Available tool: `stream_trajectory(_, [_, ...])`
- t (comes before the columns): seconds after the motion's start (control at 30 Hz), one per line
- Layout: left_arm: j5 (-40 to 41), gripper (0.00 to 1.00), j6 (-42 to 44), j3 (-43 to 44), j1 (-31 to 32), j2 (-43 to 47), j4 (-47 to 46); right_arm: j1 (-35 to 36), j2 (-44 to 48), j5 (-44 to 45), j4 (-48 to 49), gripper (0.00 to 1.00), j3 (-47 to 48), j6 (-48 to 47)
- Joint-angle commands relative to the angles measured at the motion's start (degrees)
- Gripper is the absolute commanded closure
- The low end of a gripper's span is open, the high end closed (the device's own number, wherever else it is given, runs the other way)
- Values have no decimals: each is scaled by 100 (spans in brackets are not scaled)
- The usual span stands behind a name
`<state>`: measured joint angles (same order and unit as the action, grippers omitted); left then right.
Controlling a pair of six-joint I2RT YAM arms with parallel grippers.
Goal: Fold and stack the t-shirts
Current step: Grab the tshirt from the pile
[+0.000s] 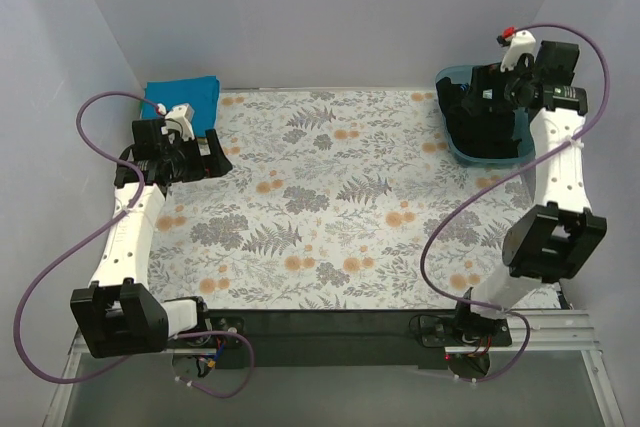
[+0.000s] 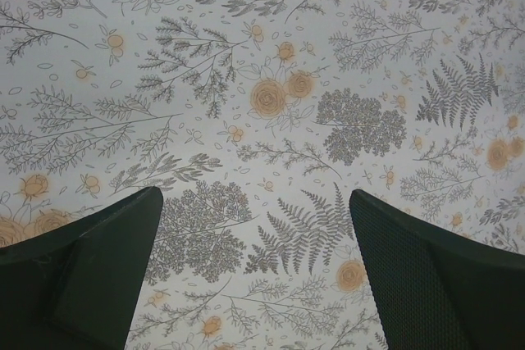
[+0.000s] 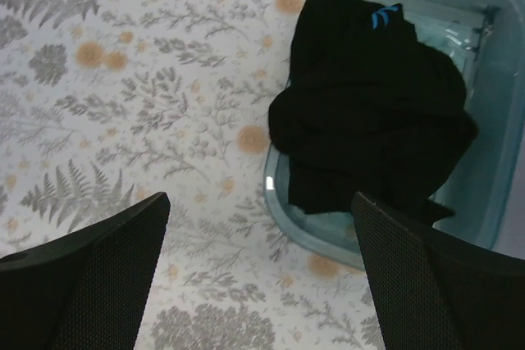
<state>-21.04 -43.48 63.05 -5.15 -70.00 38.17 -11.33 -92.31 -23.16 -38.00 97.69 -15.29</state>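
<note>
A large black t-shirt (image 3: 369, 112) lies crumpled in the teal plastic tub (image 3: 484, 120), spilling over its left rim; a sliver of bright blue (image 3: 385, 15) shows on it. In the top view the black shirt (image 1: 485, 112) fills the tub at the back right. A folded bright blue t-shirt (image 1: 180, 95) lies at the back left. My right gripper (image 3: 258, 235) is open and empty, hovering above the tub's left side. My left gripper (image 2: 254, 227) is open and empty over bare tablecloth, just in front of the blue shirt. No orange or green shirts show.
The floral-print white tablecloth (image 1: 320, 197) covers the table. The tub (image 1: 455, 147) stands at the back right corner. White walls close in the back and both sides. Purple cables loop off both arms.
</note>
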Motion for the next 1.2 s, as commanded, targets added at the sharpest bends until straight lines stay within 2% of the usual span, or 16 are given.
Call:
stream_trajectory(0.0, [231,2,7,322,-4,-84,260,-9,-1073,426,337,2,1177,307])
stream_trajectory(0.23, [626,2,138,419,-4,-181,559,-18,-2852,847,503,2,2288,334])
stream_trajectory(0.47, [864,2,253,454,-4,-242,753,-9,-3899,1190,873,2,2325,308])
stream_trajectory(0.77, [909,2,182,709,-4,-532,867,-27,-4918,2139,1128,2,2404,-404])
stream_trajectory(0.8, [908,2,182,744,-4,-593,867,-36,-5024,2210,1119,4,2447,-431])
stream_trajectory(0.83, [926,2,182,805,-4,-620,885,-44,-5059,2210,1119,7,2465,-457])
stream_trajectory(0.97, [952,2,182,1007,-4,-770,964,-115,-5034,1939,1110,56,2465,-458])
stream_trajectory(1.0, [935,2,182,1043,-4,-813,973,-123,-4946,1816,1102,80,2465,-449])
stream_trajectory(1.03, [926,2,182,1078,-4,-831,973,-124,-4885,1780,1102,93,2474,-440])
stream_trajectory(1.07, [926,2,191,1148,-4,-840,981,-124,-4823,1762,1084,99,2492,-440])
stream_trajectory(1.17, [882,2,191,1254,-4,-902,999,-132,-4349,1657,1101,99,2588,-466])
